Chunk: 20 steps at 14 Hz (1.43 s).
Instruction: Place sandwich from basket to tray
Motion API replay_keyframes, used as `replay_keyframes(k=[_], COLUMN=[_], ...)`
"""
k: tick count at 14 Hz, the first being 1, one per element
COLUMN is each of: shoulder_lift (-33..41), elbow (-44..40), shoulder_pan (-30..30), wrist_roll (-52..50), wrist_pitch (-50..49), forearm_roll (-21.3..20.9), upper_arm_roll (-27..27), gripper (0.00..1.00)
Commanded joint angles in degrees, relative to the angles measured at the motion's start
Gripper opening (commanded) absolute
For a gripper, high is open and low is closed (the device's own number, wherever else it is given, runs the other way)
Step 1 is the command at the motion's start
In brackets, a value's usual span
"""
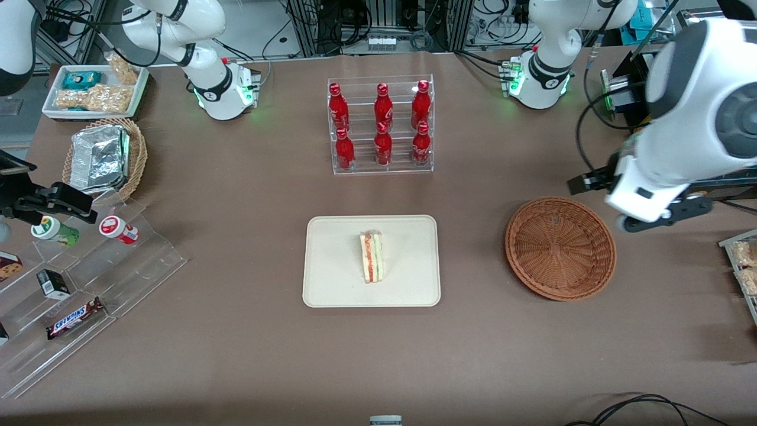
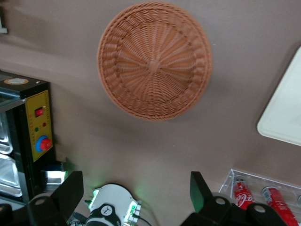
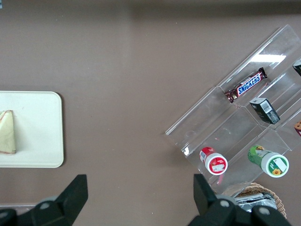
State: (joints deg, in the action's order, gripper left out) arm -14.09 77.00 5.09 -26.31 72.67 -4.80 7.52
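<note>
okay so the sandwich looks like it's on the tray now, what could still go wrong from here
Little, probably. The sandwich stands on its edge on the tray, so a table bump might tip it. The open, empty hand hovers above the table near the empty basket, close to the black control box; a careless retreat could clip either.

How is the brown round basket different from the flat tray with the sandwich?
The basket is round, woven and reddish-brown; the tray is rectangular, smooth and cream. The basket is empty; the tray holds the sandwich. Both rest flat on the table. The tool hangs open above the basket, holding nothing.
</note>
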Motion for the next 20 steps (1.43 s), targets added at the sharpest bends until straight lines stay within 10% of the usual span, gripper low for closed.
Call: replay_keyframes(k=[1,20], shoulder_lift=[3.5,12.8], elbow=[3.9,7.4], shoulder_pan=[-2.1,-13.4], wrist_roll=[2.0,15.1], wrist_pitch=[-0.3,1.5], forearm_roll=[0.6,0.6], upper_arm_roll=[0.6,7.2], gripper=[1.0,1.0])
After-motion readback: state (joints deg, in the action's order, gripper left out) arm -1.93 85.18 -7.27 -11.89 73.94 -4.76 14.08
